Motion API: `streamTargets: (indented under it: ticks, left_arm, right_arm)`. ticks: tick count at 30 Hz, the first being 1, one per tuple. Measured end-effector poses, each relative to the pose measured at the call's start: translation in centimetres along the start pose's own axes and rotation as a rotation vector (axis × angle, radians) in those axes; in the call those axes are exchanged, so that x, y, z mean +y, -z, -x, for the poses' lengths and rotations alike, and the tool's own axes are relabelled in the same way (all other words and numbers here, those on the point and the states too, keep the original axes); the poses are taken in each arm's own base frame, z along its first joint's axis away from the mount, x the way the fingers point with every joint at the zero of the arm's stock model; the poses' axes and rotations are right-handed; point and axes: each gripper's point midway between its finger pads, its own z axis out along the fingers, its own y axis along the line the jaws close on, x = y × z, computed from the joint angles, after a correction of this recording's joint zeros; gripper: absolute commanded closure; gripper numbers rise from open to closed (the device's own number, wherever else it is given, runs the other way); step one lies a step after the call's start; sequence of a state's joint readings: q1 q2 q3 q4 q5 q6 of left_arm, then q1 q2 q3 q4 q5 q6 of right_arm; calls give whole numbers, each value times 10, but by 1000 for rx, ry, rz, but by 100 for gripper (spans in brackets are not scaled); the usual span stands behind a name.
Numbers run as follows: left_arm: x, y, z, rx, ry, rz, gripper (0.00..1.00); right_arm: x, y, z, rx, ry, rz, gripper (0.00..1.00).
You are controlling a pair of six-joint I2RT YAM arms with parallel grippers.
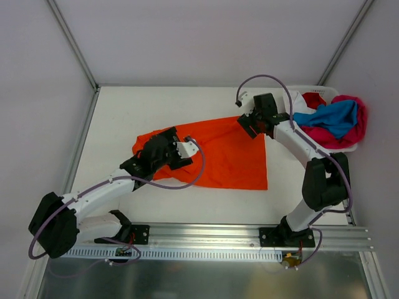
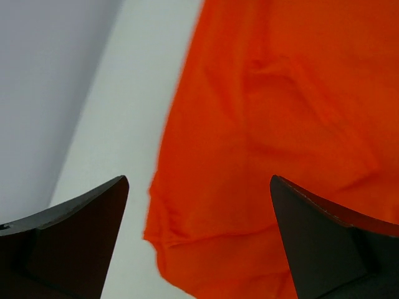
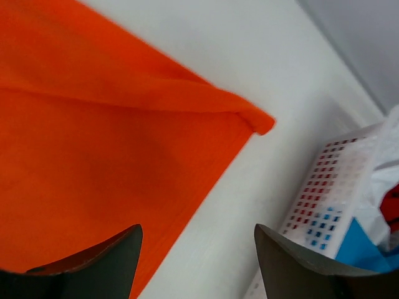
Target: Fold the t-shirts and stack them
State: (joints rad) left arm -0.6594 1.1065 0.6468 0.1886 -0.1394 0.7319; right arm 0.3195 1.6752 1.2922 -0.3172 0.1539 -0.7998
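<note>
A vivid orange t-shirt (image 1: 234,152) lies spread on the white table in the middle. My left gripper (image 1: 163,151) is open and empty above its left edge; the wrist view shows the shirt's left corner (image 2: 187,243) between the jaws. My right gripper (image 1: 250,124) is open and empty over the shirt's far right corner; its wrist view shows the orange cloth (image 3: 93,162) and that corner (image 3: 265,123). Blue (image 1: 336,116), magenta-pink (image 1: 333,136), red (image 1: 313,98) and white shirts are heaped in the basket.
The white plastic basket (image 1: 315,91) stands at the far right corner, also in the right wrist view (image 3: 333,180). Grey walls with metal posts (image 1: 75,47) enclose the table. A metal rail (image 1: 212,233) runs along the near edge.
</note>
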Motion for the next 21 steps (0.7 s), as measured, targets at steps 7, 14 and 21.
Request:
streamTargets:
  ticks: [7,14,21]
  left_arm:
    - [-100,-4,-65,239,-12,-341,2]
    - [-112,2,-74,275,10,-383,4]
    - [-99,4,-56,204,27,-346,14]
  right_arm:
    - [83,8,-50,108,68,220,25]
    - [89,7,-63,150,57,239,26]
    - [91,4,-66,160,55,244,27]
